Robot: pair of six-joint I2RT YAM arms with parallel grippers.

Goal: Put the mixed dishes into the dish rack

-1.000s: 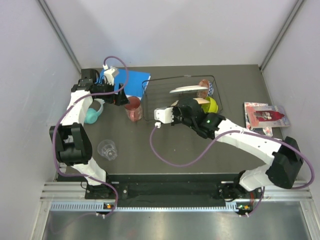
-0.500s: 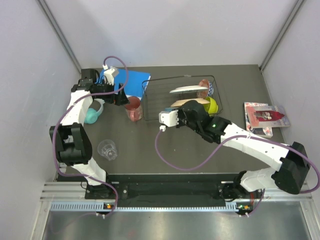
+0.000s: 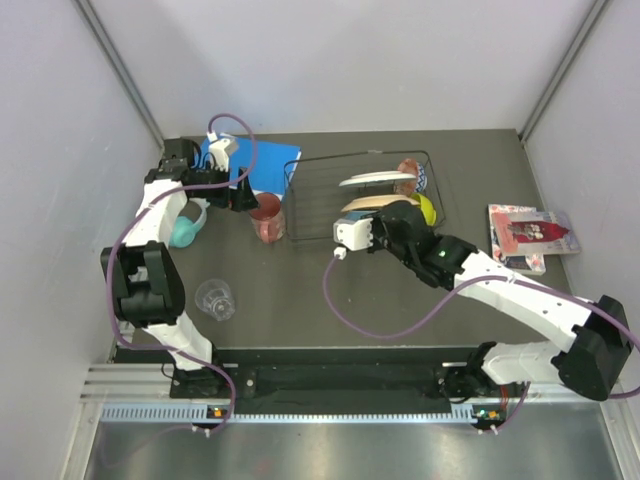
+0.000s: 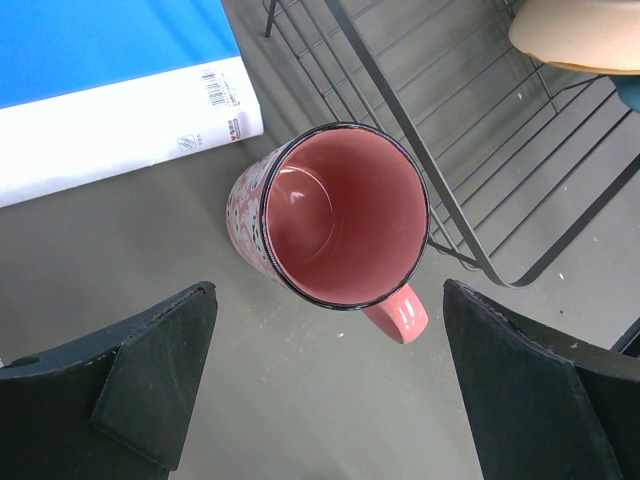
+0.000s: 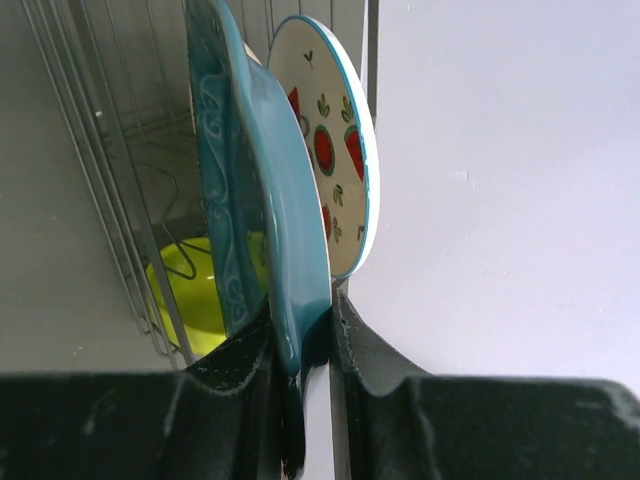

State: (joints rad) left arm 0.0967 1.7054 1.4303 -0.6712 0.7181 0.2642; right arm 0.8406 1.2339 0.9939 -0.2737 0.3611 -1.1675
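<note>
The black wire dish rack point(image 3: 310, 205) holds the white plate with red-and-green marks point(image 3: 375, 179), the peach plate point(image 3: 362, 206), the lime bowl point(image 3: 427, 209) and the red patterned bowl point(image 3: 409, 171). My right gripper point(image 5: 300, 310) is shut on the rim of the teal scalloped plate point(image 5: 255, 200), held on edge over the rack beside the white plate point(image 5: 340, 170). My left gripper point(image 4: 330, 400) is open just above the red mug point(image 4: 335, 215), which stands upright left of the rack point(image 4: 480, 130). The clear glass point(image 3: 215, 297) stands at the front left.
The blue book point(image 3: 255, 160) lies behind the mug, its white edge close in the left wrist view point(image 4: 100, 110). Teal headphones point(image 3: 185, 228) lie under the left arm. A red-and-white magazine point(image 3: 530, 232) lies at the right. Side walls close in the table.
My right arm has moved to the right with the teal plate, further in over the rack. The left arm has barely moved.
</note>
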